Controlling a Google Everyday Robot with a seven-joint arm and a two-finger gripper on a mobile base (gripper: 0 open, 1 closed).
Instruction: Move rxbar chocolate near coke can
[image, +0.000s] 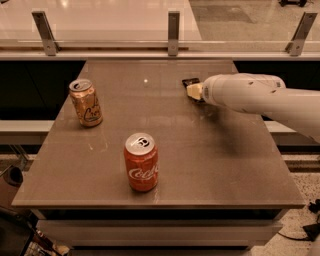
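The coke can (141, 162) is red-orange with white script and a silver top. It stands upright near the front middle of the table (200, 165). The rxbar chocolate (190, 82) is a small flat black bar lying at the back right of the table; both ends of it show past the gripper's fingertip. My gripper (194, 91) is right over the bar, with a pale fingertip (193, 91) over its middle. The white arm comes in from the right and hides most of the gripper.
A tan-gold can (86, 102) with dark script stands upright at the left of the table. A glass railing with metal posts (173, 33) runs behind the table's back edge. The floor drops away past the front and side edges.
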